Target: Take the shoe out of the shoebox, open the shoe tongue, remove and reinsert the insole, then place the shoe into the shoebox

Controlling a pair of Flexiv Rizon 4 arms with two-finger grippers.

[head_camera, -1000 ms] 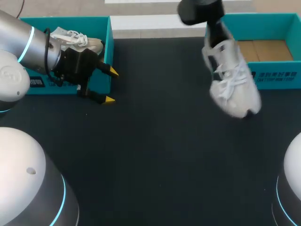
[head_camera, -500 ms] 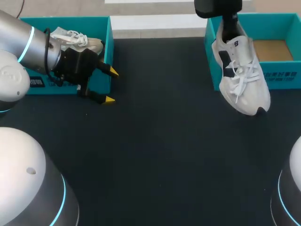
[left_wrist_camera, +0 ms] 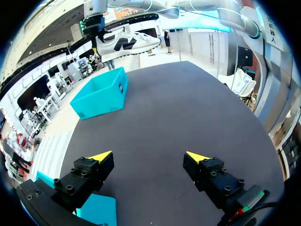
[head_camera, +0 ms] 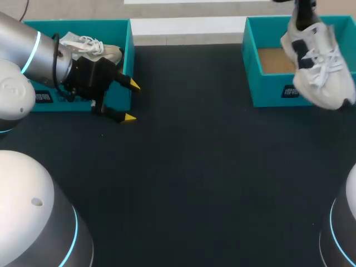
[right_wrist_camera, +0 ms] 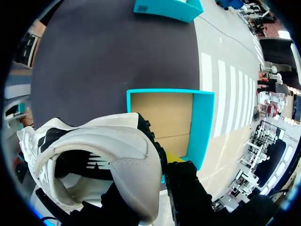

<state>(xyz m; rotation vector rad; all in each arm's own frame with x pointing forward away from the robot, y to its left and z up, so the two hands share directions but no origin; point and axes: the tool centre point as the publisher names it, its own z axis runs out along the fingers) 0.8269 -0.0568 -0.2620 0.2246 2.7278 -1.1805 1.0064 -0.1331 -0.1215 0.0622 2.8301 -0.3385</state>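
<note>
The right end effector [head_camera: 303, 14] was clamped on the heel collar of a white lace-up trainer with dark side panels [head_camera: 320, 67], holding it in the air over an open teal cardboard shoebox [head_camera: 267, 89] that stood at the far right of the dark-topped desk [head_camera: 189, 167]. The trainer hung tilted, heel up and toe down, its toe reaching out past the shoebox's near wall. In the right wrist view the trainer's open collar and pale lining [right_wrist_camera: 108, 150] filled the space at the fingers, and the shoebox's brown floor lay just beyond it, ringed by the teal wall [right_wrist_camera: 202, 122]. The left end effector [head_camera: 130, 101] sat well apart at the far left of the desk, its yellow-tipped fingers [left_wrist_camera: 101, 156] spread wide with nothing between them. Just behind it stood a second teal box [head_camera: 128, 50] with another pale laced trainer [head_camera: 89, 47] lying inside. From the left wrist view, the held trainer [left_wrist_camera: 127, 42] showed above the shoebox [left_wrist_camera: 101, 92] across the desk.
</note>
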